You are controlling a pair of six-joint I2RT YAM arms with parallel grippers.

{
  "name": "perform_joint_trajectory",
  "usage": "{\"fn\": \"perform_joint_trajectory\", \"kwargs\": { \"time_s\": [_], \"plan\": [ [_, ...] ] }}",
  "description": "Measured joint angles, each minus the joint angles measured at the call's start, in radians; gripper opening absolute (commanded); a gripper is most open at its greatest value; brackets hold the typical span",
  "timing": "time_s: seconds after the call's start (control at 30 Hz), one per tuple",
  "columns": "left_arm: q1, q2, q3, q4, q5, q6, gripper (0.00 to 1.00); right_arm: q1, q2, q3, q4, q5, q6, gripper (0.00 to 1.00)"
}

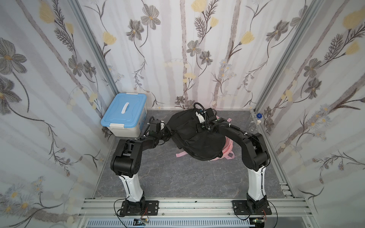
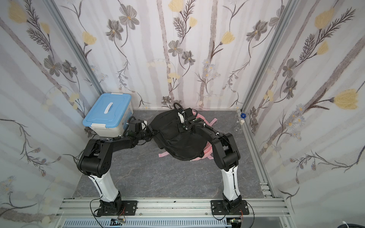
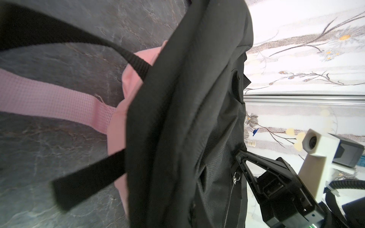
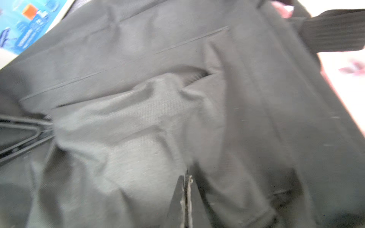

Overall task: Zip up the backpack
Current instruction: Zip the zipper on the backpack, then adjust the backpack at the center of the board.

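A black backpack (image 1: 189,136) (image 2: 173,138) with a pink back and pink straps (image 1: 181,155) sits mid-table, bunched up between both arms. At its left edge my left gripper (image 1: 169,129) (image 2: 153,131) is shut on the fabric; its own jaws are hidden behind cloth in the left wrist view. My right gripper (image 1: 196,129) (image 4: 186,177) is shut, its tips pinched on fabric on top of the bag. In the left wrist view the right gripper (image 3: 240,156) meets the cloth just beyond a metal zipper slider (image 3: 235,177). The left gripper's fingers (image 4: 25,134) enter the cloth's edge.
A white box with a blue lid (image 1: 124,116) stands at the back left, close to the left arm. Glass flasks (image 1: 254,122) stand in the back right corner. Patterned walls enclose three sides, and an aluminium rail (image 1: 193,205) runs along the front.
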Motion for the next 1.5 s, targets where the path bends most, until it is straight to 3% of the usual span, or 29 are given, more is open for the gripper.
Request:
{"fn": "perform_joint_trajectory", "kwargs": {
  "time_s": [0.73, 1.0, 1.03, 1.13, 1.2, 1.27, 1.37, 1.4, 1.43, 1.5],
  "plan": [
    [0.011, 0.014, -0.002, 0.023, 0.022, -0.006, 0.00, -0.121, -0.028, -0.020, 0.081, 0.072, 0.000, 0.00],
    [0.013, 0.017, -0.002, 0.034, 0.031, -0.007, 0.00, -0.147, 0.031, 0.027, 0.079, 0.073, -0.003, 0.00],
    [0.013, 0.017, -0.002, 0.034, 0.032, -0.007, 0.00, -0.148, 0.032, 0.029, 0.078, 0.073, -0.003, 0.05],
    [0.013, 0.017, -0.002, 0.031, 0.031, -0.007, 0.00, -0.149, 0.023, 0.031, 0.078, 0.078, -0.002, 0.42],
    [0.017, 0.016, 0.001, 0.013, 0.027, -0.006, 0.00, -0.156, 0.000, 0.030, 0.079, 0.108, 0.000, 0.49],
    [0.018, 0.014, 0.008, -0.008, 0.024, -0.002, 0.14, -0.164, -0.041, 0.023, 0.081, 0.124, 0.008, 0.56],
    [0.016, 0.007, 0.031, -0.065, 0.007, 0.023, 0.43, -0.162, -0.114, -0.001, 0.083, 0.159, 0.024, 0.59],
    [0.017, 0.006, 0.041, -0.091, -0.006, 0.022, 0.60, -0.162, -0.135, -0.010, 0.080, 0.175, 0.026, 0.59],
    [0.017, 0.006, 0.053, -0.113, -0.014, 0.027, 0.69, -0.159, -0.154, -0.023, 0.072, 0.199, 0.028, 0.59],
    [0.017, 0.006, 0.081, -0.154, -0.027, 0.034, 0.80, -0.163, -0.186, -0.053, 0.050, 0.245, 0.035, 0.59]
  ]
}}
